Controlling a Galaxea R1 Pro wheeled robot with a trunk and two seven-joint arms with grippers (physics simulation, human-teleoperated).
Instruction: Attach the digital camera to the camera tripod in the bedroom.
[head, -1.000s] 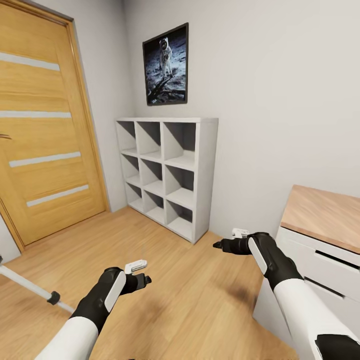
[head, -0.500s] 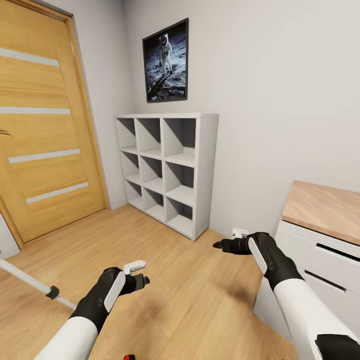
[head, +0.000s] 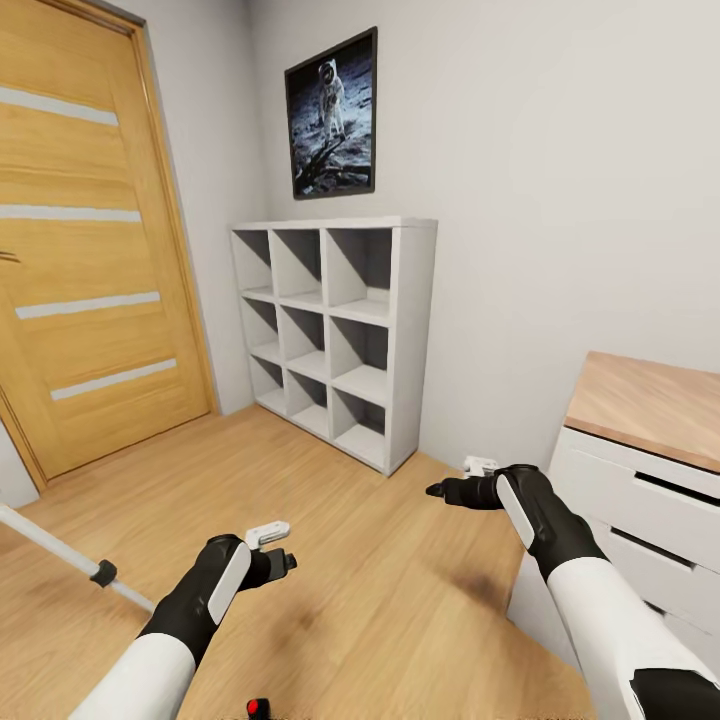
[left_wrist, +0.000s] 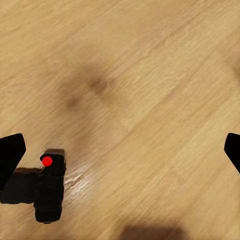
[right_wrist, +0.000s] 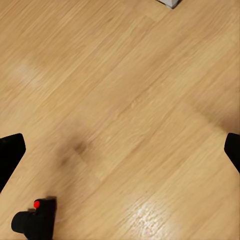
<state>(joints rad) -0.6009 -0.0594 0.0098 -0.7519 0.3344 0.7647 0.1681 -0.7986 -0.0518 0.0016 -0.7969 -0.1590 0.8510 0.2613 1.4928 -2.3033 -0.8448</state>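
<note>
Below, my left tool hangs spread over the small black digital camera on the light wood floor. My right tool is spread too; a silver tripod leg lies nearby.

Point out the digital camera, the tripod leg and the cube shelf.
digital camera (left_wrist: 49, 192): left wrist view, on the black body below the red dot.
camera tripod (head: 50, 546): head view, on the silver leg above its black foot.
white cube shelf (head: 412, 340): head view, on its right side panel.

Head camera tilted down/advanced: digital camera now more in view at bottom edge than half a second ago, whole scene shifted up, grippers unchanged in frame.
</note>
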